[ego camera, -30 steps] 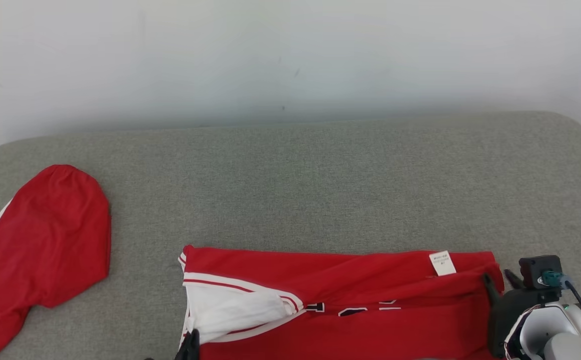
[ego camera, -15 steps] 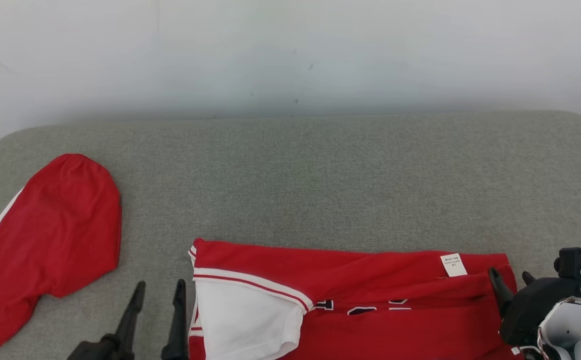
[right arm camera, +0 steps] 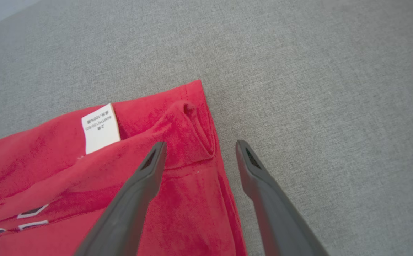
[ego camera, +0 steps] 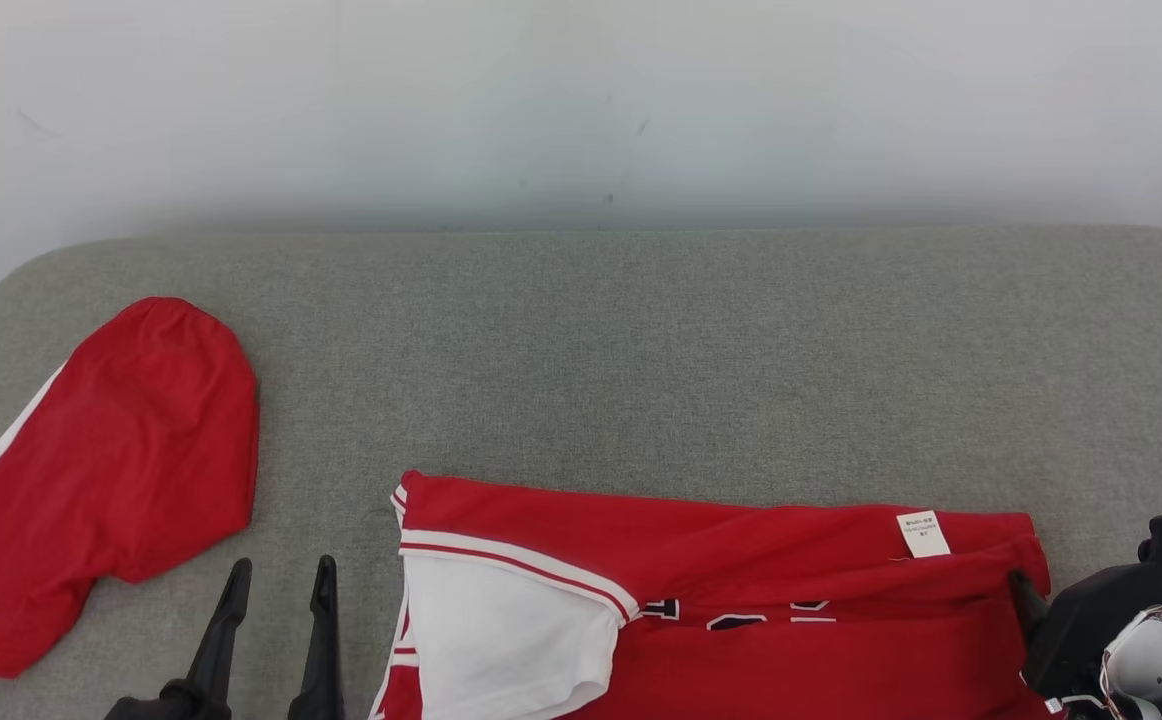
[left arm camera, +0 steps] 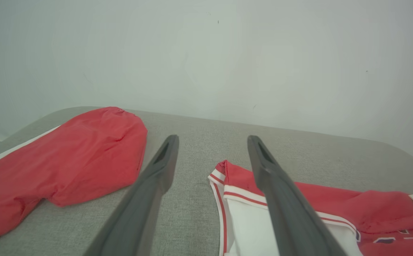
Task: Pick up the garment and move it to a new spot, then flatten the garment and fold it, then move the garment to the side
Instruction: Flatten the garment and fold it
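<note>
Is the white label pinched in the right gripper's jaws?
No, the white label lies on the red garment beside the right gripper, whose jaws stand open.

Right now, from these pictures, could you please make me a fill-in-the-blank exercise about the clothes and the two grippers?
1. The colour of the small label on the jersey is ____.
2. The left gripper and the right gripper both have their jaws ____.
3. In the head view, the other red garment lies to the ____ of the jersey.
4. Both garments lie on a ____ fabric surface.

Missing words: white; open; left; grey.
</note>
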You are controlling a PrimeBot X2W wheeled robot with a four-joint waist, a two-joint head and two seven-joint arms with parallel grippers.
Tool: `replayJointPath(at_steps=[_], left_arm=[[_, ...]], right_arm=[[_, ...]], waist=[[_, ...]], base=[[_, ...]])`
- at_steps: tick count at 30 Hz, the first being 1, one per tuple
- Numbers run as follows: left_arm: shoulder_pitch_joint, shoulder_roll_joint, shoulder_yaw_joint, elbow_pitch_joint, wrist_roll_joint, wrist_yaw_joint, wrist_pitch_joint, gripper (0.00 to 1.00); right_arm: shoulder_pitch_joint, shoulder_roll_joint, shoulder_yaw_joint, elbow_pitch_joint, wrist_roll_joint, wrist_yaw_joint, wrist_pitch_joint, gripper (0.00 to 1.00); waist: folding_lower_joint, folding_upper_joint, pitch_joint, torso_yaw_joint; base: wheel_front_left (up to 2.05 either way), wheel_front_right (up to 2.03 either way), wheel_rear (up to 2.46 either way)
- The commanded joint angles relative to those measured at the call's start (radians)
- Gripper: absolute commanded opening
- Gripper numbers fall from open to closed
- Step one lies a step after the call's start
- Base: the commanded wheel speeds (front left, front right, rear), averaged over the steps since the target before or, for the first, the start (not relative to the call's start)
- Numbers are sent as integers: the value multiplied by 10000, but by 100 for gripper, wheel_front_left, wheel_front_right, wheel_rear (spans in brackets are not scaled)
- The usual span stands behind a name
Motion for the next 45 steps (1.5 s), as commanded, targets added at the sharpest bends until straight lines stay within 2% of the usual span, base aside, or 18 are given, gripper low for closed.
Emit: replayJointPath(at_steps=[1,11,19,20,21,26,38,41,45], left_arm=[[121,-8,2,74,158,28,-5,100],[-67,-6,-71,438,319,63,-5,100],[-174,-9,16,563,288,21,-5,100],[-174,-6,25,554,272,23,-3,100],[-167,-7,28,541,253,34,-3,100],[-64,-7,20,483,169,155,-5,100],[182,-6,-145,467,-70,336,-3,100],[251,-6,-186,451,-123,376,-3,100],[337,-7,-204,452,-176,421,-5,100]], right_arm=[[-111,33,-130,152,-80,-22,-3,100],[-753,78,-460,1513,-603,-22,-283,100],[-887,198,-229,2947,-992,-20,212,100],[-913,211,-232,3001,-991,-19,187,33],[-950,217,-218,3031,-1008,-19,111,0],[-1128,35,-526,2899,-1200,-23,-175,0],[-1344,-1094,-1784,1767,-1979,-28,-549,0],[-1242,-1250,-1723,1416,-2125,-27,-387,0],[-1026,-979,-1088,751,-1991,-22,29,0]], waist=[[0,0,60,36],[0,0,460,248],[0,0,635,367],[0,0,636,382],[0,0,632,397],[0,0,529,409],[0,0,-7,139],[0,0,-132,60],[0,0,-276,-35]], base=[[0,0,0],[0,0,0],[0,0,0],[0,0,0],[0,0,0],[0,0,0],[0,0,0],[0,0,0],[0,0,0]])
